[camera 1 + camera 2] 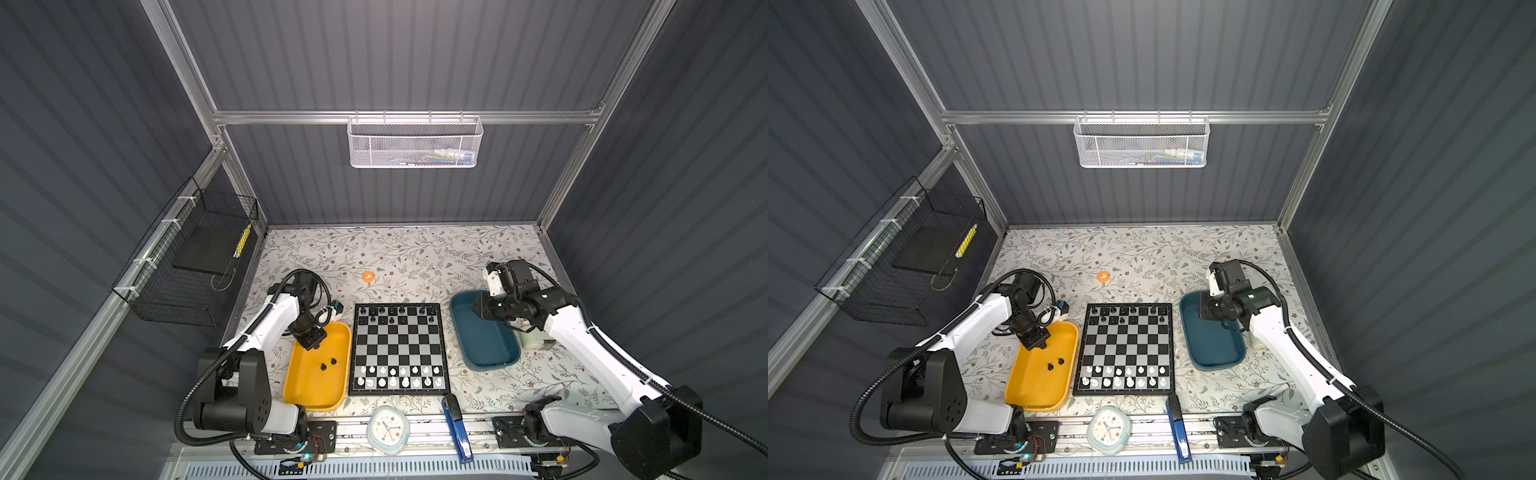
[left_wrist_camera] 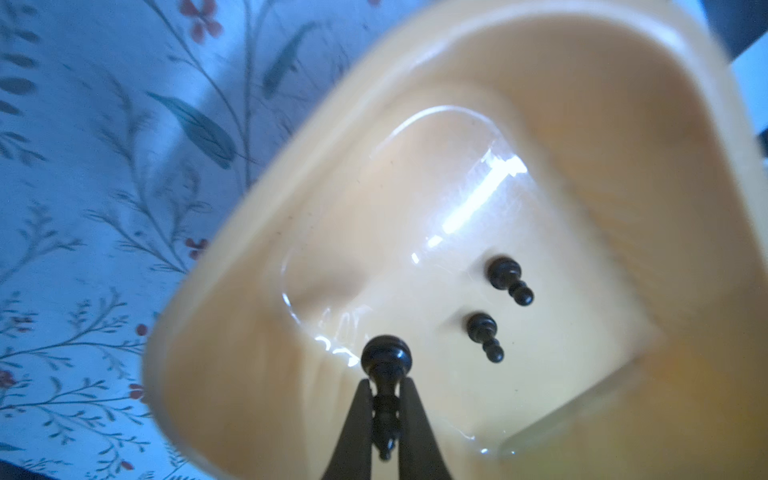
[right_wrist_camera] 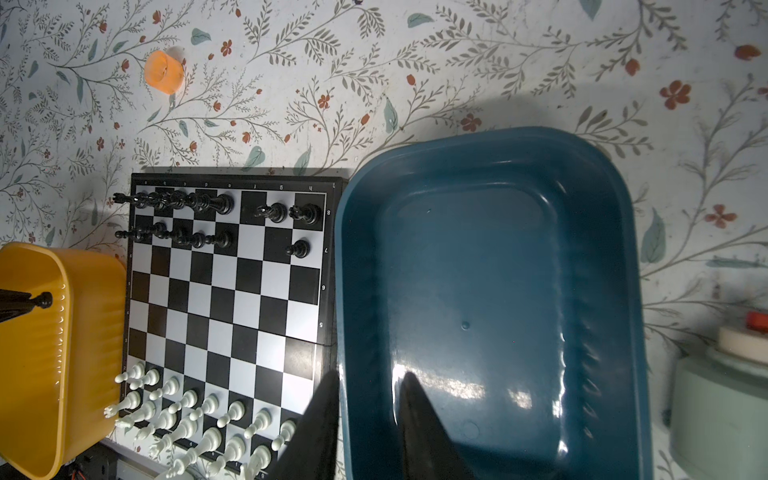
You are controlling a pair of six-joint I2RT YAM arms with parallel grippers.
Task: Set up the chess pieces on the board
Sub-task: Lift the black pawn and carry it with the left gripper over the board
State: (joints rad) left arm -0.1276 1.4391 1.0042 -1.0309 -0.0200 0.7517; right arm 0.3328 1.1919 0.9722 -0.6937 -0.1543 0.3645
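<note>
Toward the front edge of the worktop, about midway along it, lies the chessboard (image 1: 399, 345), with the yellow tray (image 1: 299, 395) just beside its left edge and the teal tray (image 1: 494, 361) near its right edge. White chessmen (image 1: 399, 376) stand in two rows along the board's front edge. Black chessmen (image 1: 392, 310) stand in two rows along its back edge; the right wrist view shows one bare square in the back row and two in the row before it. The left gripper (image 2: 385, 386) is over the back end of the yellow tray, clenched on a slim black chess piece (image 2: 386, 359): the fingers pinch its stem, and its round base points away from the wrist. Two black pawns (image 2: 509, 280) lie on their sides on the tray's floor, close together and apart from the held piece. The right gripper (image 3: 370, 378) hangs over the back end of the teal tray, its fingers (image 3: 419, 428) parted with nothing between them; in the right wrist view they stand on either side of the tray's rim next to the board. A small orange cup (image 1: 368, 277) sits on the worktop behind the board. A pale clock (image 1: 388, 428) and a blue stapler (image 1: 457, 432) lie at the front edge, and a pale green jar (image 1: 532, 338) stands just beside the teal tray's right side.
</note>
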